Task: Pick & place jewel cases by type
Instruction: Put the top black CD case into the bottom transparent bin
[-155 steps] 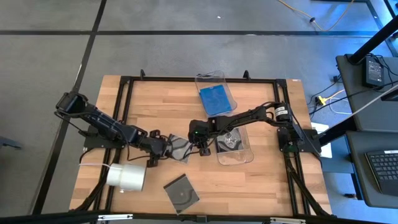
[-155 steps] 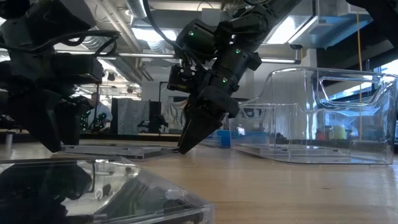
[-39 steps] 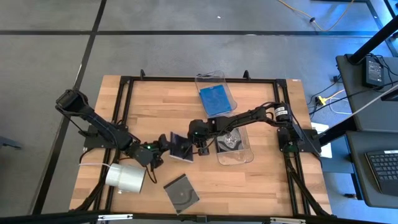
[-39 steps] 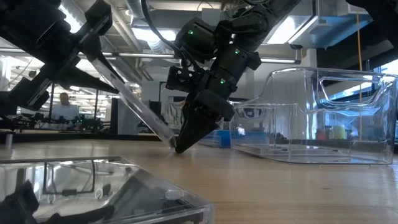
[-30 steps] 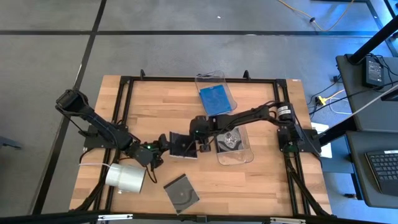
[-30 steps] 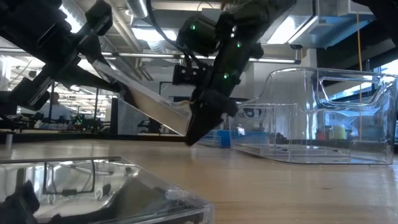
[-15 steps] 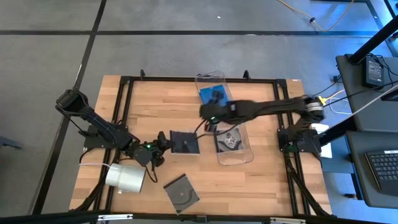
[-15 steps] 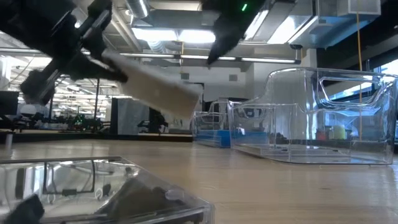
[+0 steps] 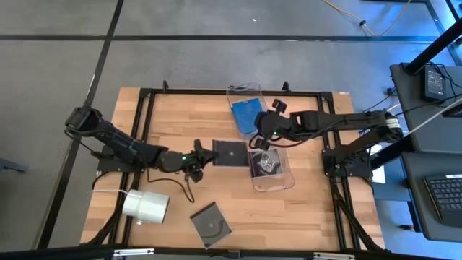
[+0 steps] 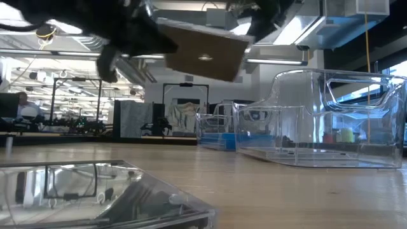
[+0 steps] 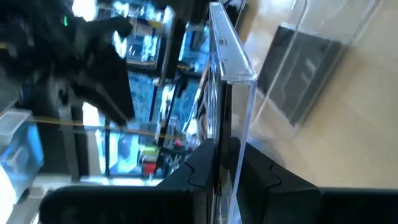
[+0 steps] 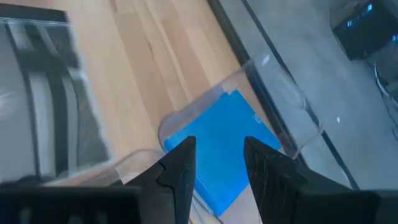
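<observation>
Left hand (image 9: 200, 154) pinching a dark square plastic jewel case (image 9: 231, 153)
Held clear of the bench for carrying binward (right hand (image 9: 264, 130) spread, empty, out of the way).

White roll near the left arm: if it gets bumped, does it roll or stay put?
The white roll lies on its side on the bare wooden table, so it would probably roll. It looks hollow, so likely light and easily nudged.

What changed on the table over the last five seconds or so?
The left gripper took hold of the dark jewel case, tipped it up off the wood and lifted it. The right gripper left it and drew back over the bins. The white roll, the front case and both bins stayed put.
</observation>
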`<state>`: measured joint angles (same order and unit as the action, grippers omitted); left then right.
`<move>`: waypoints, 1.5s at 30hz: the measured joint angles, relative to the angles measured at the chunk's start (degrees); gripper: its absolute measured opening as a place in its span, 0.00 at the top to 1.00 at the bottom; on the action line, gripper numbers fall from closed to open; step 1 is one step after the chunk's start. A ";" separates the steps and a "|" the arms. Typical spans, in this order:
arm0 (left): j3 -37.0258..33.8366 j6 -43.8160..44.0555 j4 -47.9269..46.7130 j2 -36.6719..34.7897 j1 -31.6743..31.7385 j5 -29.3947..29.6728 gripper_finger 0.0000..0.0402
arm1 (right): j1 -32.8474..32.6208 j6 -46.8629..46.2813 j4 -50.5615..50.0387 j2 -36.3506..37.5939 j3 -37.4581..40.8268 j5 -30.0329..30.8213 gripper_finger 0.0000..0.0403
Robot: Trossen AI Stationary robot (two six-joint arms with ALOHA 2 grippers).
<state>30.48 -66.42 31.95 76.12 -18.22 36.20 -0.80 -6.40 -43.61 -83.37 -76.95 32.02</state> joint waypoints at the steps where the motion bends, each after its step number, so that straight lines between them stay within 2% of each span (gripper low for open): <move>1: 1.34 -0.57 -0.10 1.16 0.83 -1.46 0.91 | 0.21 -0.54 -0.16 -0.03 0.53 -0.03 0.66; 4: 5.87 0.16 0.29 5.68 2.89 -3.21 0.91 | 0.93 -0.90 -0.07 -0.03 2.16 1.52 0.66; 9: 13.09 0.15 -0.14 15.65 5.29 -4.46 0.91 | 2.02 -4.06 -2.49 0.01 3.13 10.48 0.66; 15: 21.66 1.25 0.01 26.20 6.79 -5.93 0.91 | 3.11 -4.03 -2.79 -0.01 3.19 10.27 0.66; 20: 26.97 4.00 -0.04 31.95 7.21 -5.96 0.90 | 3.15 -3.84 -2.80 -0.02 3.19 10.31 0.66; 25: 29.56 8.94 0.01 35.15 8.22 -8.71 0.89 | 3.15 -3.82 -2.93 -0.03 3.19 9.89 0.66; 34: 29.60 18.21 -0.05 37.05 10.55 -12.80 0.88 | 3.15 -4.08 -3.24 -0.12 3.19 6.88 0.66; 45: 29.60 18.77 0.34 37.24 11.68 -15.28 0.87 | 3.15 -3.89 -3.69 -0.12 3.19 6.84 0.66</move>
<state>60.07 -47.65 32.29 113.36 -6.55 20.91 2.35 -10.29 -47.29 -83.48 -73.76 38.86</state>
